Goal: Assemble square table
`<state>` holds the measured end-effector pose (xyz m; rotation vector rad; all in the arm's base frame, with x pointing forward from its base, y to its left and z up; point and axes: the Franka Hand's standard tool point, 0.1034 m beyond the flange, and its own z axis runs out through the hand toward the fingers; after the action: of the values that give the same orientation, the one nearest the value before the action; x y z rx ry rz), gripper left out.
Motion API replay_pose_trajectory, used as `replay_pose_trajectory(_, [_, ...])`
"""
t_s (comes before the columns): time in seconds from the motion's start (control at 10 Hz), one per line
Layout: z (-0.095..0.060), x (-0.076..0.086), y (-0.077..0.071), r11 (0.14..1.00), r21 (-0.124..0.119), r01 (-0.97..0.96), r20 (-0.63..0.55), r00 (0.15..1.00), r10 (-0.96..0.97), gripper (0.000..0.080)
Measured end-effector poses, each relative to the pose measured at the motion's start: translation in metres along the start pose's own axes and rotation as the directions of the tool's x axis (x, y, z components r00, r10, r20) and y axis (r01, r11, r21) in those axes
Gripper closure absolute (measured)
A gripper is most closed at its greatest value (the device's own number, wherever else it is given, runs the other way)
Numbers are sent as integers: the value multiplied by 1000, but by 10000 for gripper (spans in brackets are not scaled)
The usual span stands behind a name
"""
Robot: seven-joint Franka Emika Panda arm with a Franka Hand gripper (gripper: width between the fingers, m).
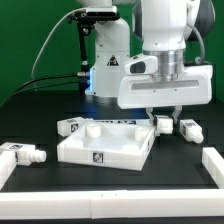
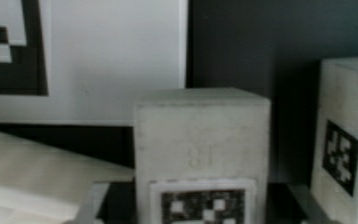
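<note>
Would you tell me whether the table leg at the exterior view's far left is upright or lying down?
Lying down: the leg stretches flat along the black table, apart from the square panel.

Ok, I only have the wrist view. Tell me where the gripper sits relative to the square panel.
Observer: The gripper hangs low at the square panel's far corner, on the exterior view's right.
Operator: Now list the legs I can't see.
Observer: The left leg lies far out on the exterior view's left, apart from the panel.
Operator: Keep going.
Observer: The rear leg lies on its side just behind the panel's far edge.
</note>
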<state>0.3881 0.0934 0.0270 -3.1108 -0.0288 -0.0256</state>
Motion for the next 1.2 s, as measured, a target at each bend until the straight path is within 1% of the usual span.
replay_pose_trajectory(0.5, [2, 4, -8, 1000, -2, 19, -35, 999, -19, 517])
replay_pose_trajectory(0.9, [5, 1, -8, 1000, -3, 22, -26, 999, -22, 517])
replay_pose_trajectory(1.2, [12, 0, -10, 1000, -5, 23, -15, 1000, -24, 517])
